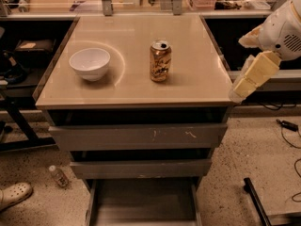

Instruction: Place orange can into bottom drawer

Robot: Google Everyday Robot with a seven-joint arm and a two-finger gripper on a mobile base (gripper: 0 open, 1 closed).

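Observation:
The orange can stands upright on the beige tabletop, a little right of centre. The bottom drawer is pulled out at the foot of the cabinet and shows a bare grey tray. My gripper hangs off the table's right edge on the white arm, to the right of the can and well apart from it.
A white bowl sits left of the can. The top drawer and the middle drawer stick out slightly. A small clear bottle and a shoe are on the floor at left. Cables lie at right.

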